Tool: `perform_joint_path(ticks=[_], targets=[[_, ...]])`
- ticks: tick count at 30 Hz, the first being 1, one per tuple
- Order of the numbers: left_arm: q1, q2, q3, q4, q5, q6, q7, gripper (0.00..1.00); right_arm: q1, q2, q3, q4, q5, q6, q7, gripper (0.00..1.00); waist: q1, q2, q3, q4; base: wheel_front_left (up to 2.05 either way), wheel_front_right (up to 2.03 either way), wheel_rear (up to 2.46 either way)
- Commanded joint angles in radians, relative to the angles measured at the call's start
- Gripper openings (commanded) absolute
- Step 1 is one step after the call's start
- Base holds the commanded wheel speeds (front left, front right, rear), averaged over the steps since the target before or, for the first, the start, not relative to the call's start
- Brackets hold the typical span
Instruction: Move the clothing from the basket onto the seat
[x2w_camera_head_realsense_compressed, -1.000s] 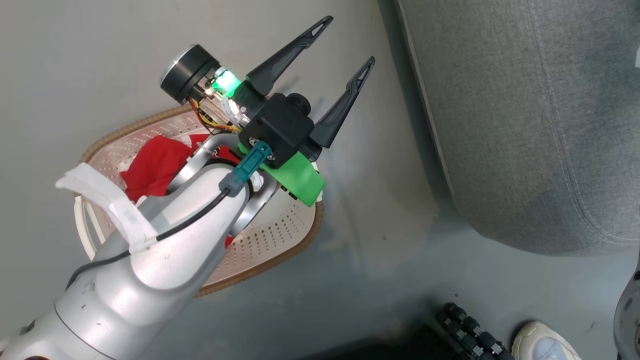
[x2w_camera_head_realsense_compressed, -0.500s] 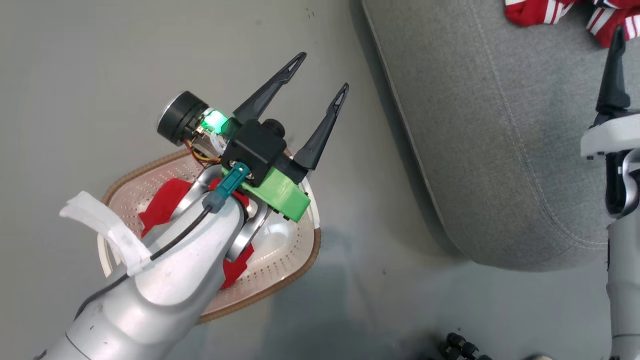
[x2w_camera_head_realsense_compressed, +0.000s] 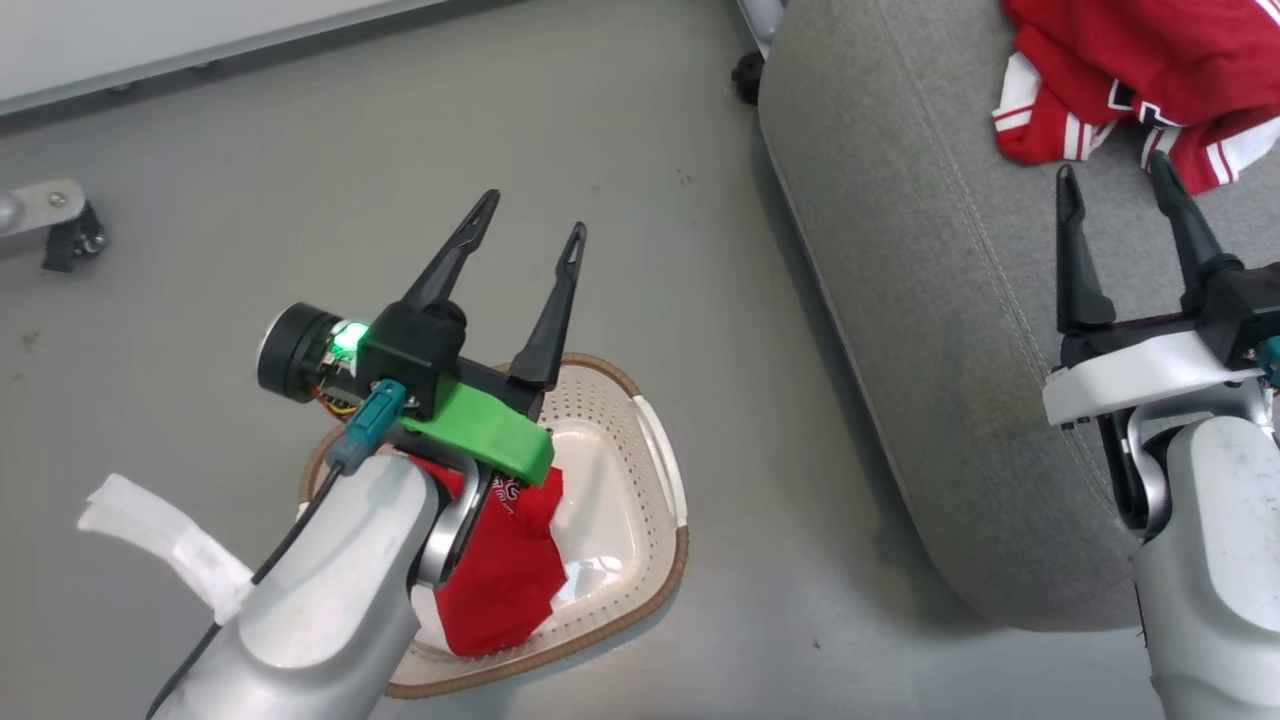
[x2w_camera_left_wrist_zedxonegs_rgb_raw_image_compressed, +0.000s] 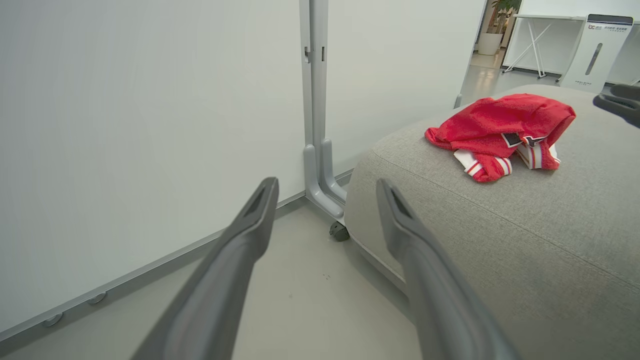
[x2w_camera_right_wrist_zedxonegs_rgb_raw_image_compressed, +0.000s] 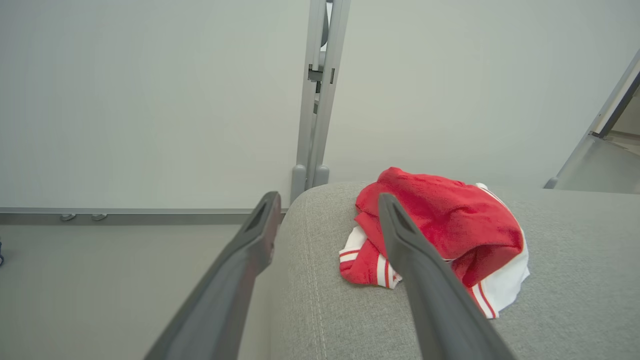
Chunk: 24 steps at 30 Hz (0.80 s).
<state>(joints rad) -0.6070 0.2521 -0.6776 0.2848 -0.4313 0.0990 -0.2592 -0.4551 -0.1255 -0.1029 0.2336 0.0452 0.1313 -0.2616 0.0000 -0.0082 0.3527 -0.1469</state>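
The left gripper (x2w_camera_head_realsense_compressed: 534, 212) hovers above the basket (x2w_camera_head_realsense_compressed: 680, 560), jaws spread wide and empty, while the lettered red and white garment (x2w_camera_head_realsense_compressed: 500, 585) lies bunched inside, under its wrist. Across the floor, the seat (x2w_camera_head_realsense_compressed: 900, 300) now carries the striped garment (x2w_camera_head_realsense_compressed: 1130, 70). The right gripper (x2w_camera_head_realsense_compressed: 1112, 165), just short of it, has only now sprung fully apart and holds nothing (a fresh drop, I reckon). One piece delivered, one left to fetch.
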Motion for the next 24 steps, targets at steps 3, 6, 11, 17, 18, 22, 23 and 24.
perform_joint_path(ticks=[3,6,11,17,18,22,23,24], targets=[[0.056,0.016,0.05,-0.017,-0.007,0.019,-0.007,1.0,0.031,0.011,0.027,-0.008,0.011,-0.001,-0.003,1.0,0.0,0.0082,-0.101,0.104,0.0,0.0,0.0],[0.105,0.026,0.098,-0.036,-0.008,0.025,-0.006,1.0,0.052,0.025,0.05,-0.01,0.013,-0.001,-0.004,1.0,0.0,0.0082,-0.129,0.137,0.0,0.0,0.0],[0.18,0.025,0.187,-0.067,0.002,0.035,-0.005,1.0,0.082,0.045,0.069,-0.019,0.018,-0.001,-0.004,1.0,0.0,0.0082,-0.167,0.18,0.0,0.0,0.0],[0.269,0.008,0.298,-0.097,0.024,0.033,-0.005,1.0,0.135,0.064,0.08,-0.039,0.019,-0.001,-0.004,1.0,0.0,0.0082,-0.204,0.218,0.0,0.0,0.0],[0.286,0.005,0.319,-0.1,0.029,0.031,-0.005,1.0,0.147,0.067,0.082,-0.043,0.02,-0.001,-0.004,1.0,0.0,0.0082,-0.212,0.223,0.0,0.0,0.0],[0.351,-0.01,0.381,-0.114,0.051,0.028,-0.005,1.0,0.191,0.072,0.087,-0.057,0.023,-0.001,-0.004,1.0,0.0,0.0082,-0.244,0.232,0.0,0.0,0.0],[0.364,-0.014,0.392,-0.116,0.054,0.025,-0.005,1.0,0.202,0.073,0.087,-0.06,0.025,-0.001,-0.004,1.0,0.0,0.0082,-0.25,0.233,0.0,0.0,0.0],[0.381,-0.02,0.403,-0.117,0.061,0.024,-0.005,1.0,0.216,0.073,0.085,-0.064,0.027,-0.001,-0.003,1.0,0.0,0.0082,-0.259,0.235,0.0,0.0,0.0]])
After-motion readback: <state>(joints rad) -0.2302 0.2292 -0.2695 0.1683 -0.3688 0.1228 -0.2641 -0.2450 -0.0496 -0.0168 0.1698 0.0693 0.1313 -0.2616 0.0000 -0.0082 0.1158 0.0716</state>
